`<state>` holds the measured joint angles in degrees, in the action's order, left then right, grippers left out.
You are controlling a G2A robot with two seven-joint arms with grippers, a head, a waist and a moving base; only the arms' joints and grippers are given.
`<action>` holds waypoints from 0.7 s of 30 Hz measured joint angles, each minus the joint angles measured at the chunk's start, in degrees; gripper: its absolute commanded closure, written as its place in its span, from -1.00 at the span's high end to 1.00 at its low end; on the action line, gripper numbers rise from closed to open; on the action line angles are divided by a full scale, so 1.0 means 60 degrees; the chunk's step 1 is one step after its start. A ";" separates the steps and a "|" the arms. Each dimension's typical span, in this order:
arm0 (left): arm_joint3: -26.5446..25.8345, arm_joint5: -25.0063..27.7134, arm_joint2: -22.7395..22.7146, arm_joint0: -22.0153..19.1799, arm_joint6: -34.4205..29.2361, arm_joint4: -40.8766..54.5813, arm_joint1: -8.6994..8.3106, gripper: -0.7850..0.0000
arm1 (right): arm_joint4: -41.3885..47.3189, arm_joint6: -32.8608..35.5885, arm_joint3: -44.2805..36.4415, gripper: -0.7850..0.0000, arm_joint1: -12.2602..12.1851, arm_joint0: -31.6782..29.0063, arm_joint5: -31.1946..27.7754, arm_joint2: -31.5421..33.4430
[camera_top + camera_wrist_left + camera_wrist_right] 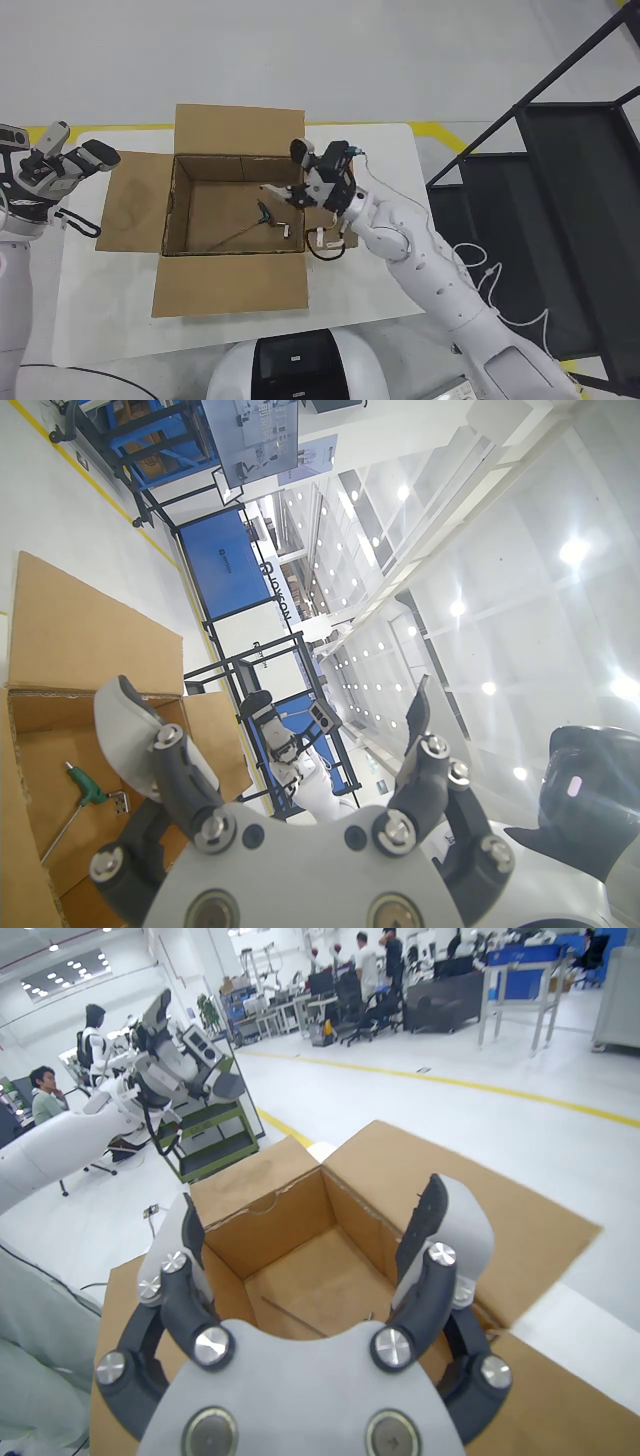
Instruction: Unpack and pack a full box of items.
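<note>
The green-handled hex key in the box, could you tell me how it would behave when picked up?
The hex key looks stiff and probably light: a thin metal shaft. Lying flat on the box floor, it may be awkward to pinch. Its T-handle should stop it rolling.

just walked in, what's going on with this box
A two-armed robot is at an open cardboard box on a white table. Its right gripper, open and empty, hangs over one edge of the box; the left gripper, also open, is out beyond the opposite flap. Inside lie a green-handled hex key and a small metal hinge.
</note>
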<state>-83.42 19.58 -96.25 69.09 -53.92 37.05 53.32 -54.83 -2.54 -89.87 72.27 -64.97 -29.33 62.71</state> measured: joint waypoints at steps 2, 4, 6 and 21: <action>0.0000 0.0000 0.0000 0.0000 0.0000 0.0000 0.0000 1.00 | -0.0160 0.0016 -0.0424 1.00 -0.0150 -0.0544 0.0246 0.0748; 0.0000 0.0000 0.0000 0.0000 0.0000 0.0000 0.0000 1.00 | -0.0393 0.0119 -0.0905 1.00 -0.0302 -0.1164 0.0536 0.1587; 0.0000 0.0000 0.0000 0.0000 0.0000 0.0000 0.0000 1.00 | -0.0663 0.0159 -0.1160 1.00 -0.0422 -0.1772 0.0804 0.2321; 0.0000 0.0000 0.0000 0.0000 0.0000 0.0000 0.0000 1.00 | -0.0996 0.2179 -0.0244 0.31 -0.0725 -0.4006 0.2027 0.4300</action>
<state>-83.42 19.58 -96.25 69.09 -53.92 37.05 53.32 -60.81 10.53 -91.34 67.92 -89.00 -17.16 88.51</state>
